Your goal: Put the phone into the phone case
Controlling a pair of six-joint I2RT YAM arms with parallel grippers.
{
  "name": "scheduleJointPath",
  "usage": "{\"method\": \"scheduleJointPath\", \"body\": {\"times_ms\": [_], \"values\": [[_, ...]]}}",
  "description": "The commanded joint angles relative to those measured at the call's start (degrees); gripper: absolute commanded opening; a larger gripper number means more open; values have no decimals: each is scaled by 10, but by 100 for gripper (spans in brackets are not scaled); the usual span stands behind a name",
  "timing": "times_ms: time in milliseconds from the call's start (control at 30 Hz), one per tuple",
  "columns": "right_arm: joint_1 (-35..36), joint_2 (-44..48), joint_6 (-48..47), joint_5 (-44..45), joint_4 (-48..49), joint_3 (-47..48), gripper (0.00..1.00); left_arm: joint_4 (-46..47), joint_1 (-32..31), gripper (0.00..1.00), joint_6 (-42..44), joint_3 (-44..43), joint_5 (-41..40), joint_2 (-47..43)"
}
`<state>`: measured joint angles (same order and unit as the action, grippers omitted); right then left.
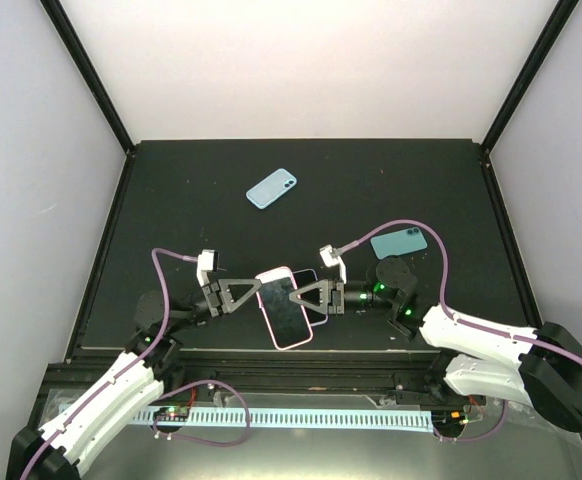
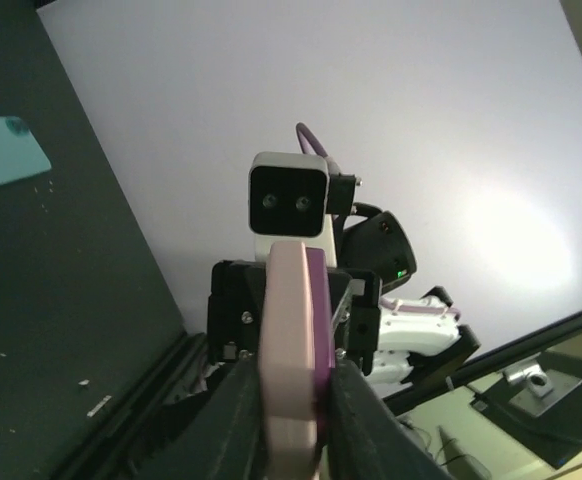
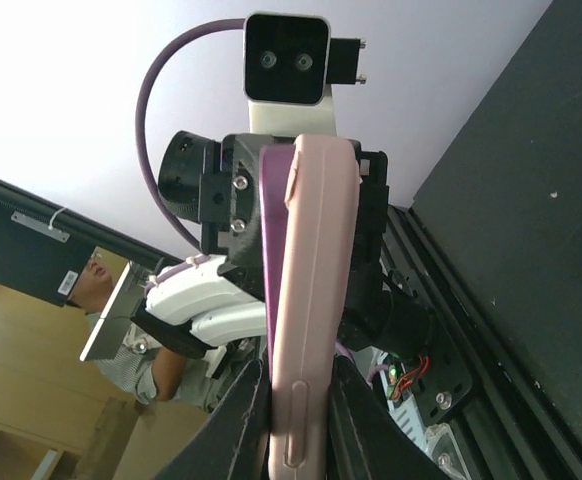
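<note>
At six o'clock over the table (image 1: 191, 200), with left gripper (image 1: 257, 294) and right gripper (image 1: 296, 297) both pinching pink phone case (image 1: 283, 318) against purple phone (image 3: 273, 250), square edges, then squeeze corners home.

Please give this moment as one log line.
left gripper: shut on case | right gripper: shut on case | phone: against case, offset, looks unseated

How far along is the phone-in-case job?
Done: pink case and purple phone are off the table, pinched together by the left gripper and right gripper. In hand: the two held flat against each other. Left: phone looks offset, not seated.
</note>
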<state>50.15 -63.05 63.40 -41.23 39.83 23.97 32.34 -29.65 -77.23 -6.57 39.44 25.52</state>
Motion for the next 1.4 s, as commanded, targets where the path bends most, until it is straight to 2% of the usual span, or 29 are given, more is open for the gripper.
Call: {"method": "scheduleJointPath", "body": {"times_ms": [0, 33, 67, 233, 400, 533, 867, 1000, 1067, 1167, 1267, 1367], "values": [[3, 10, -7, -7, 20, 4, 16, -2, 0, 8, 15, -16, -11, 0], [3, 11, -8, -5, 16, 5, 17, -13, 1, 3, 22, -17, -12, 0], [2, 13, -8, -3, 12, 7, 19, -28, 1, 2, 30, -19, -13, 0], [3, 23, -18, 8, -31, 24, 32, -58, 1, 1, 55, -20, -12, -3], [3, 37, -47, 40, -107, 51, 44, -50, 0, 2, 69, -22, 6, 2], [3, 39, -72, 57, -151, 75, 47, -23, 0, 2, 69, -22, 31, 11], [2, 11, -81, 51, -159, 107, 52, 8, 0, 2, 74, -25, 70, 26], [2, 8, -84, 50, -156, 114, 46, 4, 0, 2, 78, -24, 77, 29], [2, 4, -88, 49, -156, 118, 39, -8, 1, 2, 80, -26, 78, 30], [-4, -3, -98, 45, -167, 126, 20, -96, 1, 2, 112, -45, 68, 35], [-15, 0, -103, 52, -174, 122, 4, -226, 0, 1, 171, -78, 46, 41], [-16, 4, -135, 46, -200, 137, 1, -296, 1, 2, 208, -97, 29, 55]]}}
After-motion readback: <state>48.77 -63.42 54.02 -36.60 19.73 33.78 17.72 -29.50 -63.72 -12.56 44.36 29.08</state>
